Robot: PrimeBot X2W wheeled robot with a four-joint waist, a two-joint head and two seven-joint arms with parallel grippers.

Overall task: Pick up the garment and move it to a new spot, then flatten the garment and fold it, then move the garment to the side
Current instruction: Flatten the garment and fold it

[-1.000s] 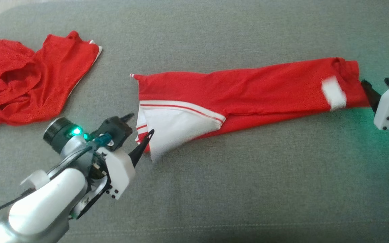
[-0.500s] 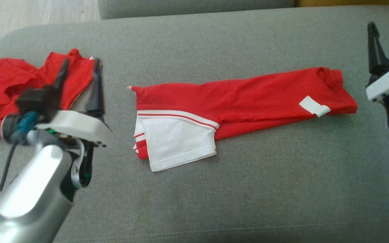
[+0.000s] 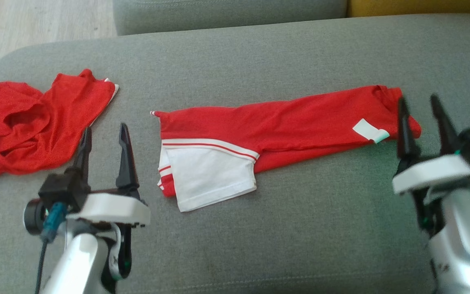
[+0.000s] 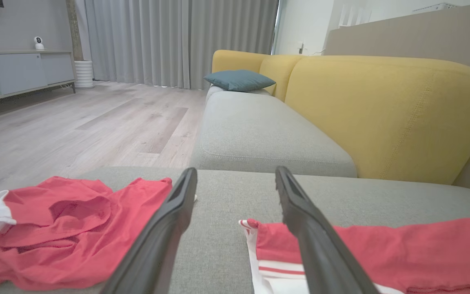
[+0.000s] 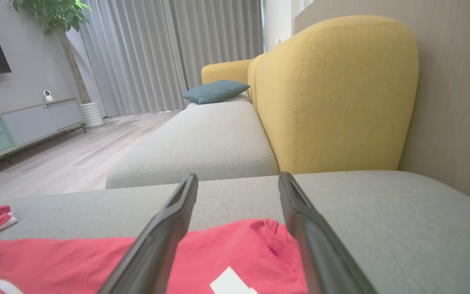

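Observation:
A red garment point(image 3: 284, 126) with a white, red-striped panel lies folded into a long strip across the grey sofa seat point(image 3: 259, 245); I also see it in the left wrist view point(image 4: 382, 257) and the right wrist view point(image 5: 227, 257). My left gripper point(image 3: 103, 132) is open, held above the seat to the left of the garment's white end, holding nothing. My right gripper point(image 3: 419, 104) is open too, its fingers pointing over the garment's right end near a white label point(image 3: 369, 130), empty.
A second crumpled red garment point(image 3: 31, 122) lies at the seat's far left, also in the left wrist view point(image 4: 63, 232). Behind are another grey seat point(image 4: 259, 130), a yellow backrest point(image 4: 382, 110), a teal cushion point(image 4: 239, 79) and wooden floor point(image 4: 76, 126).
Both grippers have risen from near the garment's ends and turned, fingers now pointing away. The garment has settled flat. The camera has tilted up.

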